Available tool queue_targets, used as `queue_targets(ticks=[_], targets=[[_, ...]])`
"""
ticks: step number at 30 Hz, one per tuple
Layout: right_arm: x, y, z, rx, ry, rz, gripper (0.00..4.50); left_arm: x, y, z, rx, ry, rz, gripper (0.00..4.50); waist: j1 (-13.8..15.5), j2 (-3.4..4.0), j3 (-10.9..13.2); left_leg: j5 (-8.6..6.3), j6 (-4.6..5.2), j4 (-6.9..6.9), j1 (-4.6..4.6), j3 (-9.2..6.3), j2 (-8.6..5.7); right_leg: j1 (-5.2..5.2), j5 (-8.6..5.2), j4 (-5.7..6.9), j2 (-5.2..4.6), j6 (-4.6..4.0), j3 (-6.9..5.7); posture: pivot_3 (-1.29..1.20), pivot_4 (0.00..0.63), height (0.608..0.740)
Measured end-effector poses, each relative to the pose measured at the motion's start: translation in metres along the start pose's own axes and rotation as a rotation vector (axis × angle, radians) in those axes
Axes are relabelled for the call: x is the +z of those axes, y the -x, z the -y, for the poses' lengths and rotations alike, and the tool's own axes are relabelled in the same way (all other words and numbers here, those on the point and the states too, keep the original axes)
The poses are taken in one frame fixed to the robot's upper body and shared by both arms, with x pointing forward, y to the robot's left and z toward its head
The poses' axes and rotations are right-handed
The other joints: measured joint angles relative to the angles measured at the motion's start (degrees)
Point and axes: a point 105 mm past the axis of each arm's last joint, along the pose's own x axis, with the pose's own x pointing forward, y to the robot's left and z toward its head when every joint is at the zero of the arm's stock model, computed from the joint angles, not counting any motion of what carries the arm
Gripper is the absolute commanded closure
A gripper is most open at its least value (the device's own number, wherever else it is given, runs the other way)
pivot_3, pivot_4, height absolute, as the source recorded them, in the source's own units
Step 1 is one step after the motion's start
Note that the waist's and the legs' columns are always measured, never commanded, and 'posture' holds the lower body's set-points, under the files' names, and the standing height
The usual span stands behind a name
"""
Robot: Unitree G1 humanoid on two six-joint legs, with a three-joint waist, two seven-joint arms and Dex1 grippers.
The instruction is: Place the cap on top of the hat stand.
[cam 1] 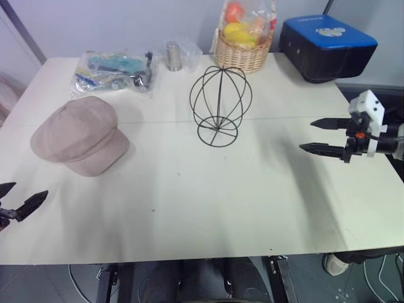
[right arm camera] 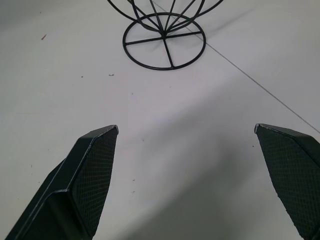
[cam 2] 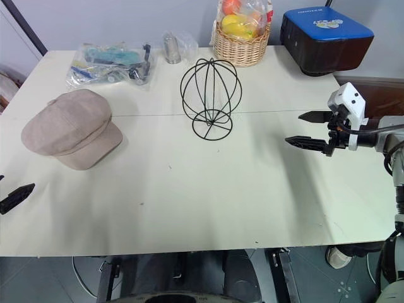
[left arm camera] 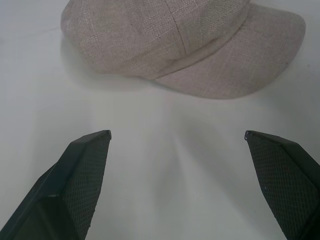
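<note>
Left wrist view looked past two widely parted black fingers at the cap (left arm camera: 180,45), which lay flat on the white table (cam 1: 208,202), crown up, brim toward the near side. From the head views the cap sat at the table's left, well apart from the hat stand (cam 1: 220,106), which stood upright near the middle, toward the far side.

The left gripper (cam 1: 14,201) hung at the near left corner, jaws spread and empty, near the cap but not touching it. The right gripper (cam 1: 327,136) hovered over the right side, jaws equally wide and empty, pointing toward the stand.

The cap looked soft, light and floppy; it would likely sag and fold when lifted. A pinch on the brim, the firmest-looking part, or on the seam where brim meets crown seemed the safest hold. The wire stand looked light enough to slide or tip if the cap dragged across it.

Counted: one cap, one stand, two grippers. Along the far edge stood one wicker basket (cam 1: 242,55) of bagged fruit, one clear bag of small items (cam 1: 113,71), one small metal cylinder (cam 1: 173,57) and one black and blue box (cam 1: 327,44).
</note>
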Motion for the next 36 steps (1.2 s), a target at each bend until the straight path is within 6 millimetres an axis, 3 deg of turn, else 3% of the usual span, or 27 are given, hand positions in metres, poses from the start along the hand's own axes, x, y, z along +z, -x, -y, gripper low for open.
queue_targets(ticks=[9, 14, 19, 22, 24, 26, 31, 36], targets=[[-0.001, 0.001, 0.002, -0.011, 0.018, -0.002, 0.02, 0.008, -0.003, -0.001, 0.027, -0.029, 0.018, 0.00, 0.0, 0.00, 0.0, 0.01, 0.01, 0.08, 0.00, 0.21, -0.02, 0.01, 0.01, 0.10, 0.15, 0.03, -0.01, 0.00, 0.150, 0.740], [-0.001, 0.000, 0.000, -0.013, -0.013, 0.005, 0.02, 0.022, -0.012, 0.018, -0.019, -0.152, 0.021, 0.00, 0.2, -0.01, 0.0, 0.01, 0.02, 0.19, 0.00, 0.19, -0.03, 0.07, 0.02, 0.17, 0.18, 0.05, -0.01, 0.00, 0.150, 0.740], [0.016, -0.007, -0.025, 0.062, -0.002, 0.058, 0.02, 0.057, -0.042, 0.072, -0.103, -0.512, 0.051, 0.00, 0.3, -0.01, 0.0, 0.02, 0.02, 0.23, 0.00, 0.16, -0.07, 0.10, 0.14, 0.28, 0.21, 0.26, 0.00, 0.00, 0.150, 0.740], [0.037, -0.016, -0.058, 0.170, -0.019, 0.139, 0.02, 0.075, -0.070, 0.109, -0.092, -0.671, 0.112, 0.00, 0.4, -0.01, 0.0, 0.02, 0.02, 0.35, 0.01, 0.10, -0.14, 0.10, 0.33, 0.49, 0.33, 0.60, 0.00, 0.00, 0.150, 0.740], [0.050, -0.017, -0.080, 0.228, -0.026, 0.183, 0.02, 0.081, -0.090, 0.122, -0.025, -0.775, 0.126, 0.00, 0.4, 0.00, 0.0, 0.03, 0.03, 0.39, 0.04, 0.07, -0.16, 0.10, 0.33, 0.62, 0.39, 0.64, 0.00, 0.00, 0.150, 0.740], [0.060, -0.018, -0.098, 0.272, -0.028, 0.215, 0.02, 0.079, -0.103, 0.134, 0.022, -0.851, 0.121, 0.00, 0.1, -0.06, 0.0, 0.03, 0.03, 0.46, 0.03, 0.02, -0.10, 0.10, 0.35, 0.68, 0.51, 0.67, 0.00, 0.00, 0.150, 0.740], [0.078, -0.018, -0.120, 0.298, -0.042, 0.278, 0.02, 0.064, -0.123, 0.155, 0.113, -0.951, 0.065, 0.00, 0.2, -0.10, 0.0, 0.03, 0.04, 0.56, 0.03, -0.04, -0.05, 0.09, 0.35, 0.77, 0.60, 0.68, 0.00, 0.00, 0.150, 0.740], [0.086, -0.017, -0.129, 0.273, -0.047, 0.298, 0.02, 0.050, -0.135, 0.154, 0.207, -1.015, 0.000, 0.00, 0.3, -0.11, 0.0, 0.02, 0.05, 0.84, -0.13, -0.15, -0.04, 0.09, 0.35, 0.81, 0.61, 0.68, -0.06, 0.00, 0.150, 0.740]])
